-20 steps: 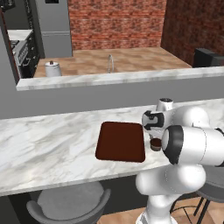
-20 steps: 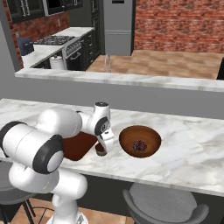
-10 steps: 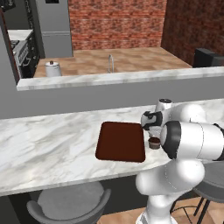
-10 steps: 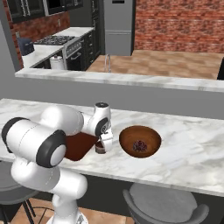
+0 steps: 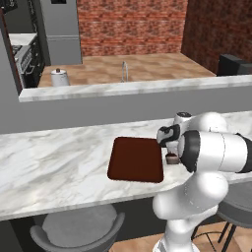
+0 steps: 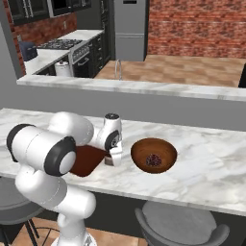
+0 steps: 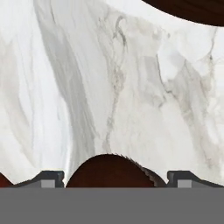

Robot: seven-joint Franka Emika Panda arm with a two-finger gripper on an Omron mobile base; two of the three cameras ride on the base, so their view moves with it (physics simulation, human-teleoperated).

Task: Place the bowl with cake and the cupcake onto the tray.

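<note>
Cupcake (image 7: 109,171) upright on counter (image 7: 87,87), between gripper (image 7: 116,178) fingertips, beside tray (image 5: 136,159)

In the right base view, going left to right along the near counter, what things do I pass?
Tray → cupcake, under the end effector → bowl with cake.

**Hidden and cut-off parts**

In the right base view the arm covers most of the tray (image 6: 86,161). The cupcake (image 5: 172,158) is partly behind the arm in the left base view. In the hand view its lower part is cut off, and the bowl with cake (image 7: 192,8) is cut by the top edge.
</note>
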